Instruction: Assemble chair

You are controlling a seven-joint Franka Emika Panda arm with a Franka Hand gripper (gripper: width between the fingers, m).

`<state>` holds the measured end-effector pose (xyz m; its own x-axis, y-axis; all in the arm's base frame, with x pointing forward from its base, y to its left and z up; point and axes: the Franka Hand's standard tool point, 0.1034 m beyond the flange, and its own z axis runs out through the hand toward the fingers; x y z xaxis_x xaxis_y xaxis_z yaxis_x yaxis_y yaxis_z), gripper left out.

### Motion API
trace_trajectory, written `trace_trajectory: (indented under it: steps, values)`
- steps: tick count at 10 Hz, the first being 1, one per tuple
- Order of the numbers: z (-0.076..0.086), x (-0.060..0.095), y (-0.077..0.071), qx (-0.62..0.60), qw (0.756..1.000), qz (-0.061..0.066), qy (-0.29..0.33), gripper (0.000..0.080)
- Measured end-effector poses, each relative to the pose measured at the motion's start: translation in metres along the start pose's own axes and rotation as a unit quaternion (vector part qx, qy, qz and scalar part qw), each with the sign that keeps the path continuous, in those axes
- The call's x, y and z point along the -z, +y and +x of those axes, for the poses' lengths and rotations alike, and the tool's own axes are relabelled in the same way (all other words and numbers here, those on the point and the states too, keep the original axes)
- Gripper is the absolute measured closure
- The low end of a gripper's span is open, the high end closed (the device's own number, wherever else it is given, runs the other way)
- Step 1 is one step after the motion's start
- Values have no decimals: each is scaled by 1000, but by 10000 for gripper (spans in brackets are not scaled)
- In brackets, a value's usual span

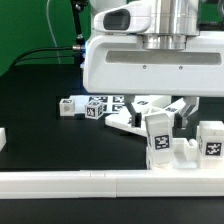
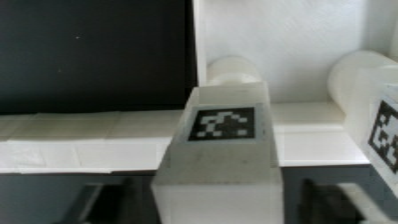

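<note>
An upright white chair block (image 1: 158, 136) with a square tag on its face stands near the exterior view's right, on a low white chair part (image 1: 182, 156). My gripper (image 1: 165, 116) hangs straight over it, fingers down either side of its top. In the wrist view the same block (image 2: 222, 125) fills the middle between my two dark fingers (image 2: 98, 200). A narrow dark gap shows on each side, so my gripper (image 2: 217, 203) is open around the block and does not touch it. A second tagged block (image 1: 212, 140) stands just to the right.
Several small tagged chair parts (image 1: 92, 107) lie loose on the black table behind. A long plain white rail (image 1: 90, 184) runs along the front. Rounded white pegs (image 2: 233, 70) rise beyond the block in the wrist view. A white piece (image 1: 3, 140) sits at the left edge.
</note>
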<state>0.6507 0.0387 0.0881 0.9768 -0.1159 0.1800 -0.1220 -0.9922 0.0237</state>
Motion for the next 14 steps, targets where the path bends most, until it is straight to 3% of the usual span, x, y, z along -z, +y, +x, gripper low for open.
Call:
trace_trajectory:
  steps: [1,4,6,9,10,11,12,13,14]
  values:
    - [0,0,0,-49,999,0,1,511]
    - [1,1,-1,-148,989,1,1,511]
    - [1,1,-6,-345,938,3,-14,514]
    - [1,-1,3,-564,824,36,-40,514]
    - [0,-1,3,-591,805,34,-43,514]
    - [0,-1,3,-594,802,34,-44,514]
    - [-1,-1,3,-594,803,34,-44,419]
    - [-1,-1,3,-591,805,34,-44,266]
    - [-2,1,2,-506,860,35,-49,266]
